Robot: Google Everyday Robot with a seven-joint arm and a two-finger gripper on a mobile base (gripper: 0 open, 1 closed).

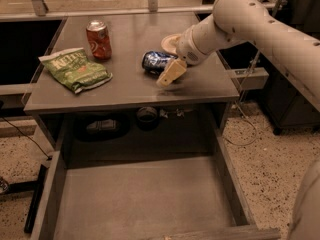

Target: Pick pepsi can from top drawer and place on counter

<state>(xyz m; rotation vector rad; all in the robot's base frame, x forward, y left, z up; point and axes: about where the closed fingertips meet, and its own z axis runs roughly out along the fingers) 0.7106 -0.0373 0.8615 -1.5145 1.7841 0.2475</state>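
Observation:
The pepsi can is dark blue and lies on its side on the grey counter, right of the middle. My gripper reaches in from the right and straddles the can's right end. One cream finger is in front of the can and the other finger is behind it, open around it. The top drawer is pulled open below the counter's front edge and holds nothing.
A red-orange soda can stands upright at the counter's back left. A green chip bag lies at the front left. My arm crosses the right side. Dark objects sit on a shelf under the counter.

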